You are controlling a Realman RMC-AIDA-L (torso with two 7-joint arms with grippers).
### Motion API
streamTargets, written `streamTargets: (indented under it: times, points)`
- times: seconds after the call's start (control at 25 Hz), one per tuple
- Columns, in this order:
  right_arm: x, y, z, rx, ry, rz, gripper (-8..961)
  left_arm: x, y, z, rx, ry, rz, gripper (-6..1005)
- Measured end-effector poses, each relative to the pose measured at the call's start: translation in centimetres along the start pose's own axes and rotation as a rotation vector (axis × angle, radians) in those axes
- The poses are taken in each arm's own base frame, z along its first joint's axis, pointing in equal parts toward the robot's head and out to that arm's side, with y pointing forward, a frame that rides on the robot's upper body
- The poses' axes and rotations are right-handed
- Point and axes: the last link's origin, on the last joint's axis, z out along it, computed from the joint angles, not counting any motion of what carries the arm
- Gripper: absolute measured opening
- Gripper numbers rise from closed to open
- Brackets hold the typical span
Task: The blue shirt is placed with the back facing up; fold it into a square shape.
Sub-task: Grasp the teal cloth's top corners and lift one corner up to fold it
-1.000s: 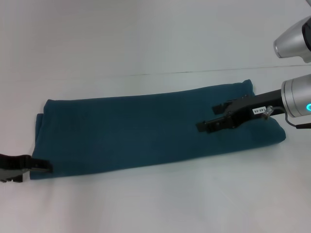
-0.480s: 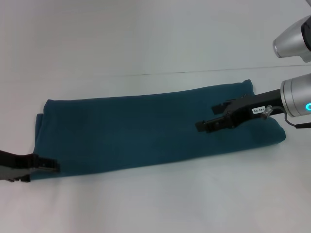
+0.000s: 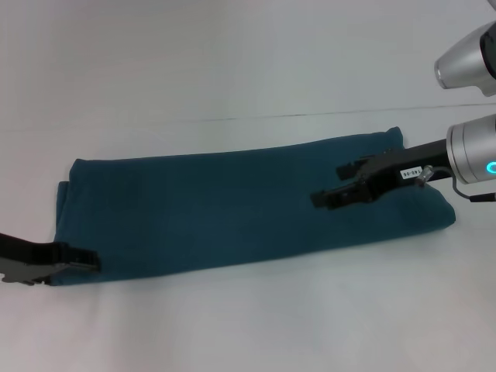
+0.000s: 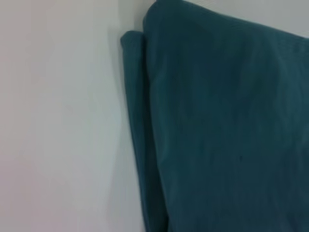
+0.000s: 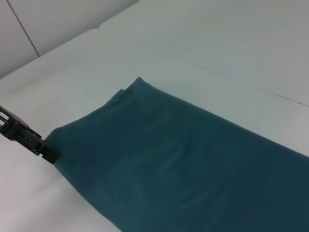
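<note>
The blue shirt [image 3: 232,209] lies on the white table as a long folded strip running left to right. My left gripper [image 3: 91,263] sits low at the strip's near left corner, its tip at the cloth's edge. The right wrist view shows that same left gripper [image 5: 48,153] touching the corner of the shirt [image 5: 183,174]. My right gripper [image 3: 327,184] hovers open over the right part of the strip, holding nothing. In the left wrist view the shirt [image 4: 227,125] shows a doubled folded edge against the table.
The white table [image 3: 248,325] surrounds the shirt on all sides, and a thin seam line [image 3: 310,116] crosses it behind the cloth. The right arm's silver housing [image 3: 473,151] reaches in from the right edge.
My left gripper has slid to the right along the near left corner of the shirt. The right gripper has hardly moved, and the shirt lies as before.
</note>
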Motion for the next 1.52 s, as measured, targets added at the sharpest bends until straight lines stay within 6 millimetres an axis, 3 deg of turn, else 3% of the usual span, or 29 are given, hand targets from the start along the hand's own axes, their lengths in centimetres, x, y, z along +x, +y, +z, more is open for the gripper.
streamTargets:
  times: [0.12, 0.76, 1.0, 1.24, 1.52]
  points:
    - [-0.2, 0.1, 0.0, -0.001, -0.006, -0.004, 916, 0.2, 0.3, 0.3, -0.002, -0.008, 0.006, 905]
    - [-1.0, 0.6, -0.3, -0.031, -0.043, -0.012, 915, 0.6, 1.5, 1.1, 0.008, -0.015, 0.06, 275]
    - [-0.9, 0.5, -0.4, -0.031, -0.05, -0.007, 916, 1.0, 1.7, 1.1, 0.009, 0.005, 0.084, 130]
    - [-0.6, -0.1, -0.4, 0.003, -0.117, 0.019, 892, 1.9, 2.7, 0.3, -0.053, 0.022, 0.123, 119]
    - [0.5, -1.1, 0.0, 0.048, -0.279, 0.064, 779, 4.0, 2.9, -2.9, -0.186, 0.101, 0.101, 116]
